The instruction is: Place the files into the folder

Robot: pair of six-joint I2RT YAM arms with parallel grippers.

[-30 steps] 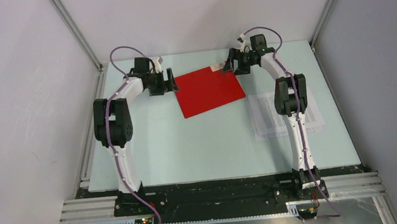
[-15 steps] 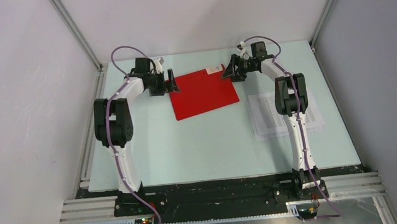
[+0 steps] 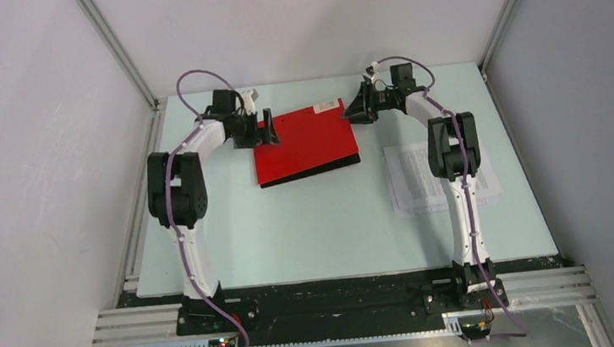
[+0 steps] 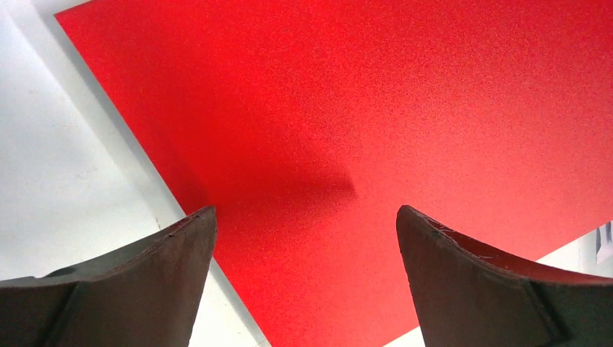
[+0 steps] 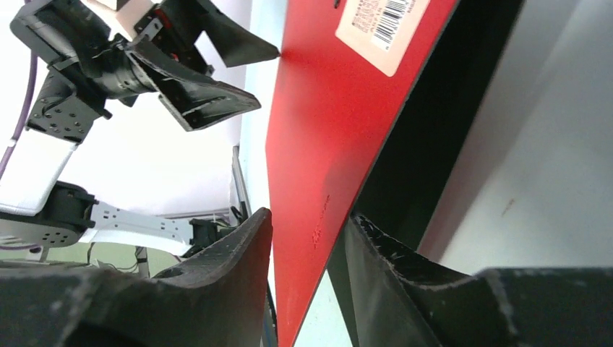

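Fingers part open around the folder's [image 3: 305, 144] 1 o'clock corner, the right gripper [image 5: 307, 215] props it ajar, files [image 3: 411, 182] at its 4 o'clock, left gripper [image 4: 303, 217] agape.

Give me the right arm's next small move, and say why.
Probably close the fingers on the cover's edge, to grip it before lifting. The right gripper has the cover's edge between its part-open fingers near the white label, the folder is open only a crack with black inside showing, and the files lie outside it on the table beside the right arm.
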